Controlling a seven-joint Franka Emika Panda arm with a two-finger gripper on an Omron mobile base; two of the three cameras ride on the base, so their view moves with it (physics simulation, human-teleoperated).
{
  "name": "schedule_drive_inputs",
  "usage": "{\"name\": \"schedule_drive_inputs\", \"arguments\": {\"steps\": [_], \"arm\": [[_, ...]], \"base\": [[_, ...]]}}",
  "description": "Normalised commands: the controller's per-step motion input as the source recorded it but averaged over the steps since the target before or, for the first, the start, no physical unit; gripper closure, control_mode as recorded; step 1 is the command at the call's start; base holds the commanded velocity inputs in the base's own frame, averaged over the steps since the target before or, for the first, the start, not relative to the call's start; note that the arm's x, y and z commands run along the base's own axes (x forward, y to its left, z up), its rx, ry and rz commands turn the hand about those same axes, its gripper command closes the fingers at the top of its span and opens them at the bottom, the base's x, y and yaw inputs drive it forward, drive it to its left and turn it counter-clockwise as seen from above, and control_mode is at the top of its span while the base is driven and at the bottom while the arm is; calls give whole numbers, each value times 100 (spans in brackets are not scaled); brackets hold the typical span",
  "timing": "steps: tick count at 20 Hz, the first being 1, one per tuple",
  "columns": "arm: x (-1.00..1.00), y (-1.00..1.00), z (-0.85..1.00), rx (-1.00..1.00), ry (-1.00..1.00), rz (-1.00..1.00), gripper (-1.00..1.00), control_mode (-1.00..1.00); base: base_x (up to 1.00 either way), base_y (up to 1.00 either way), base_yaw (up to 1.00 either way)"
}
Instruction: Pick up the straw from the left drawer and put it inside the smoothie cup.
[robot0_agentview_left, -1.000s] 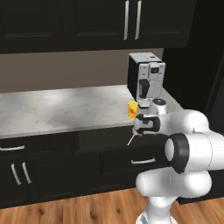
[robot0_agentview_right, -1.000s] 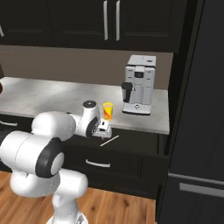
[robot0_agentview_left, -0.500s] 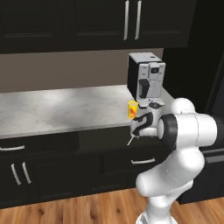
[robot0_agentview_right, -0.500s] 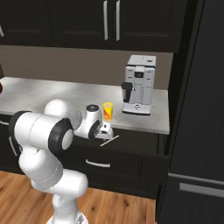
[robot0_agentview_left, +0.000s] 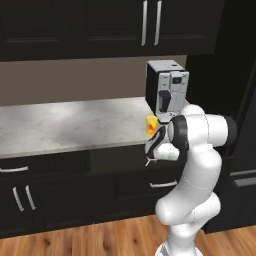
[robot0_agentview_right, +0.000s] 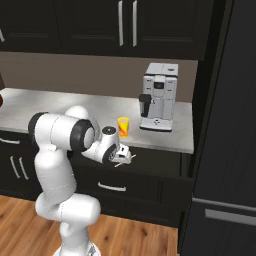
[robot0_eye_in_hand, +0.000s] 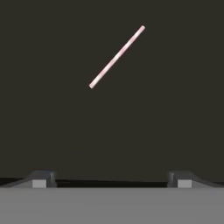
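The gripper points down into the left drawer, which stands pulled out below the front edge of the tabletop. The fingers are spread wide apart, with nothing between them. In the hand view, the two fingertips sit at the lower left and lower right, and the dark drawer floor lies between and beyond them.

The straw lies flat on the drawer floor. It is straight, thin and whitish, and runs diagonally in the hand view, from lower left to upper right. It is clear of both fingers and is not touched by either one. In the right base view, the straw shows as a pale line just below the hand, inside the open drawer.

The smoothie cup stands upright on the tabletop near its front edge, above the open drawer. It is yellow with a red-orange mark on its side. The coffee machine stands just beside the cup, further back on the tabletop. Black upper cabinet doors with vertical silver handles hang above the tabletop.
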Motion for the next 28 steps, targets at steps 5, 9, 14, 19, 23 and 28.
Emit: {"name": "schedule_drive_inputs", "arguments": {"steps": [5, 9, 14, 19, 23, 28], "arm": [[34, 0, -26, 0, 1, 0, -100, -100], [37, 0, -37, 0, 3, 0, -100, -100], [23, 0, -32, 0, 11, 0, -100, -100], [-10, 0, -10, 0, 21, 0, -100, -100], [-86, -4, 0, 0, 17, 0, -100, -100], [-100, -4, 0, 0, 8, 1, -100, -100]], "base": [[0, 0, 0], [0, 0, 0], [0, 0, 0], [0, 0, 0], [0, 0, 0], [0, 0, 0]]}}
